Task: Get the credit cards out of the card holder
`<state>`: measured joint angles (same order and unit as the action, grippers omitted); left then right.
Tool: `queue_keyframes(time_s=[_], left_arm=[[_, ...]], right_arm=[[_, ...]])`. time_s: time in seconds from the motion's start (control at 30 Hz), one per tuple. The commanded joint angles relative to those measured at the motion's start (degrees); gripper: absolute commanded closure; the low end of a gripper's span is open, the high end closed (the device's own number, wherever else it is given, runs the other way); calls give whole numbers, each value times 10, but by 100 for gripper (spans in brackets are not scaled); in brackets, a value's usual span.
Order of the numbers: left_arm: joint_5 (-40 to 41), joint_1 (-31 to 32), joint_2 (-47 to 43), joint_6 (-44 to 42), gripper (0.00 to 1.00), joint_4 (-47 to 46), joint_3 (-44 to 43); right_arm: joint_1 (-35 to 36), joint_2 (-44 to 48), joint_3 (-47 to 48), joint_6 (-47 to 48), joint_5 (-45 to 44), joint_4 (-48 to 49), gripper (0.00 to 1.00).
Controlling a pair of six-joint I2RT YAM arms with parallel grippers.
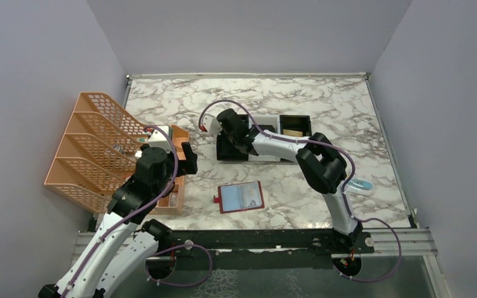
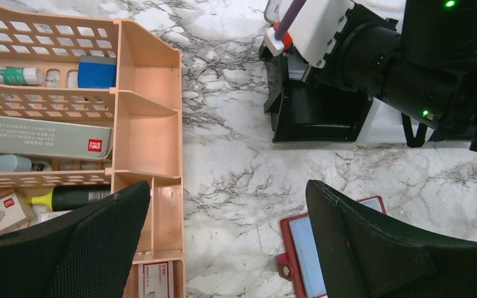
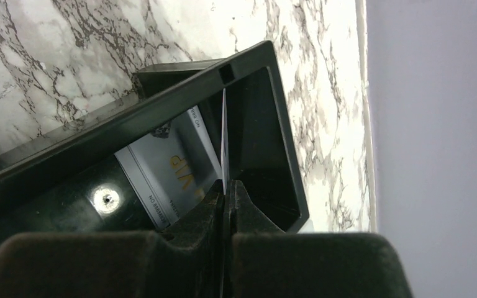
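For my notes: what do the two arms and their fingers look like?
The left arm and right arm have white links and bulky black joints, each trailed by a purple cable. The fingers are broad, black and finely textured. Small green lights glow on the right arm's black housing.

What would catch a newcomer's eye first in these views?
The right pincer is shut on a thin credit card seen edge-on, at an end compartment of the black tray, where a silvery VIP card lies. Next come the open card holder, flat at front-centre, and the left pincer, wide open beside the orange organizer.
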<state>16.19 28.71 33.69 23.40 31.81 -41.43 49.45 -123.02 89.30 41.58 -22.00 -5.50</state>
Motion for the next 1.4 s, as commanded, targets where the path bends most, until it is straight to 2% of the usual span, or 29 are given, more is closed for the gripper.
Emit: queue_keyframes(time_s=[0.0,0.67,0.93,1.27,1.37], left_arm=[[16,-2,-6,-8,1,-8,5],[13,-2,-3,-9,1,-9,8],[10,-2,1,-11,1,-10,7],[2,-2,12,-15,1,-11,8],[0,-2,13,-15,1,-11,8]], right_arm=[[3,-22,16,24,-17,36,98],[-2,-49,16,27,11,17,90],[-5,-48,31,9,41,-48,89],[-21,-35,52,-44,74,-99,82],[-25,-36,52,-46,76,-103,77]])
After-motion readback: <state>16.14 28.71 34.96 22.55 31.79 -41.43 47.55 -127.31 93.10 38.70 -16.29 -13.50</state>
